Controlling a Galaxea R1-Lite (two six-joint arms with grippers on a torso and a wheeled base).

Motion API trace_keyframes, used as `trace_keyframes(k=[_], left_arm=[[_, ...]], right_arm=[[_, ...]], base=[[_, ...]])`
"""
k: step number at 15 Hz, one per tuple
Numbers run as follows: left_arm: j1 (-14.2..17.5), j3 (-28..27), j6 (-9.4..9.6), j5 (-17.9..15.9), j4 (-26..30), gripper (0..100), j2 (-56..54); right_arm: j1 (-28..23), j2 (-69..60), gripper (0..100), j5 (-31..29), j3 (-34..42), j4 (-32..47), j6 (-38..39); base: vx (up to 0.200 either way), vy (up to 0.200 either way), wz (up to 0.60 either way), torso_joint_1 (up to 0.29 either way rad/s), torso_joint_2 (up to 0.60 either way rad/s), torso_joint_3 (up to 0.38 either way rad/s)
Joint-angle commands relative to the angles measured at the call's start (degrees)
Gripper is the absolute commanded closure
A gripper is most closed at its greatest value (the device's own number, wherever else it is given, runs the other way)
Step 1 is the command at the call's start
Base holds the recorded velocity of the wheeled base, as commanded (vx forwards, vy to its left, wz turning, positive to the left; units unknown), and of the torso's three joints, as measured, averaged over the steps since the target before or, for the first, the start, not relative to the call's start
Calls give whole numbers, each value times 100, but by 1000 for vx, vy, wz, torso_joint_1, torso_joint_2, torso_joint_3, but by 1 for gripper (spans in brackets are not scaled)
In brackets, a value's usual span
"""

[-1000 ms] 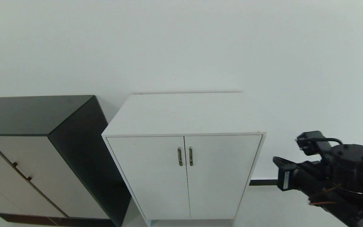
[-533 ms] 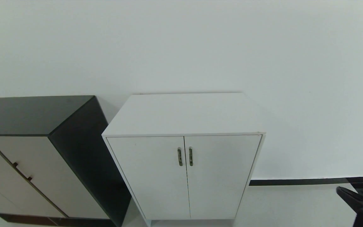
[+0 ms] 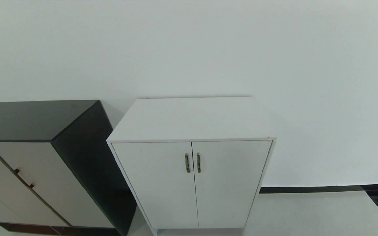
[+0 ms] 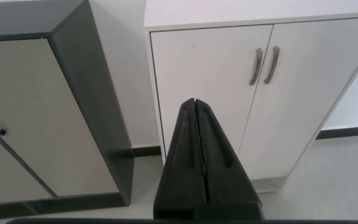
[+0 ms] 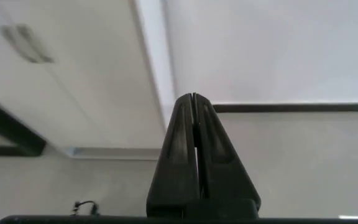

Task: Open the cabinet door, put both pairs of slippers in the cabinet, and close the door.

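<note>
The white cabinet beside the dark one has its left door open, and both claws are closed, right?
No: the head view shows the left door of the white cabinet shut. It does stand beside the dark cabinet, and the left gripper and right gripper are closed.

The white cabinet (image 3: 192, 119) stands upright, its two doors (image 3: 157, 183) shut, handles (image 3: 187, 163) adjacent.

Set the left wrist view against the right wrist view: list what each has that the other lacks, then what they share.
Left wrist: the shut left gripper and the pale doors of the dark grey cabinet. Right wrist: the shut right gripper. Both: the white two-door cabinet, doors closed, its paired metal handles, the black baseboard and pale floor.
</note>
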Motion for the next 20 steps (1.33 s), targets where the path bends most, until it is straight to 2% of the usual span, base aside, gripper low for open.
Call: trace_keyframes(k=[1, 3, 4, 5, 10, 20], left_arm=[[1, 1, 0, 7, 2, 100, 2], [1, 1, 0, 7, 2, 100, 2], [1, 1, 0, -1, 2, 100, 2], [1, 1, 0, 7, 2, 100, 2], [1, 1, 0, -1, 2, 100, 2], [1, 1, -9, 7, 2, 100, 2]], right_arm=[[-701, -958, 100, 30, 81, 62, -143], [-1325, -1240, 100, 3, 177, 185, -258], [-1835, -1626, 100, 65, 186, 581, -337], [-2037, -1881, 100, 206, 133, 739, -354], [-2098, -2083, 100, 1981, 204, 906, -354], [-2098, -2083, 100, 2069, 204, 862, -381]], base=[[0, 0, 0, 0, 0, 0], [0, 0, 0, 0, 0, 0], [0, 0, 0, 0, 0, 0], [0, 0, 0, 0, 0, 0], [0, 0, 0, 0, 0, 0], [0, 0, 0, 0, 0, 0]])
